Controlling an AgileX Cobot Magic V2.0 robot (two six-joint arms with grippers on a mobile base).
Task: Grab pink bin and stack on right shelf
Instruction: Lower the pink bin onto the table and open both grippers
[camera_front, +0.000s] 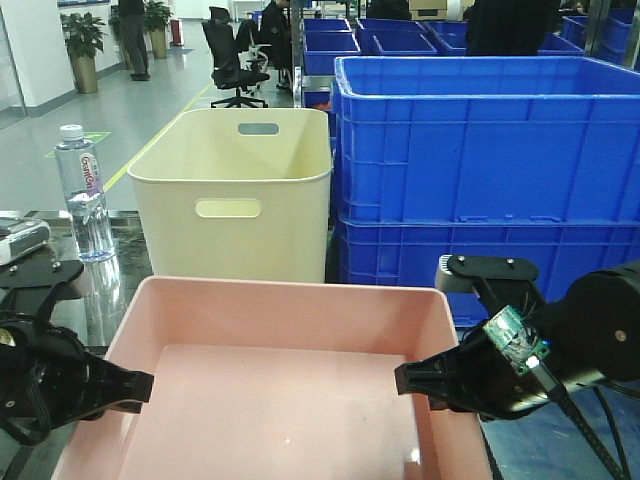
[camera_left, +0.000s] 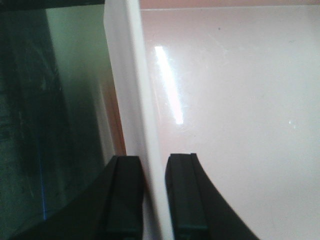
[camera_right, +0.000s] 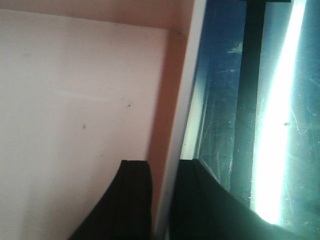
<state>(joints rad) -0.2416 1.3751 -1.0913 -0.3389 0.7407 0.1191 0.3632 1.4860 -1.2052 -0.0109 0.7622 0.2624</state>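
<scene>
Right at the lens, the pink bin (camera_front: 290, 400) fills the foreground, open side up, and both pincers are on it. The left gripper (camera_left: 154, 195) straddles the bin's left wall, one finger outside, one inside, nearly closed on the rim. The right gripper (camera_right: 165, 200) does the same on the right wall, jaws narrowed to wall thickness, pinching it.

The bin sits between the two grippers on the dark glossy tabletop, whose surface shows just outside each outer finger. Beyond the grippers stands the cream bin (camera_front: 235, 190), with blue crates (camera_front: 480, 150) beside it, and a water bottle (camera_front: 82, 190) farther off on the left gripper's side.

To carry this well, I'd judge both arms must rise together, level, keeping equal squeeze so the walls don't flex or slip.

From the front view the long axis appears to run from the camera toward the cream bin, though the near end is cut off.
</scene>
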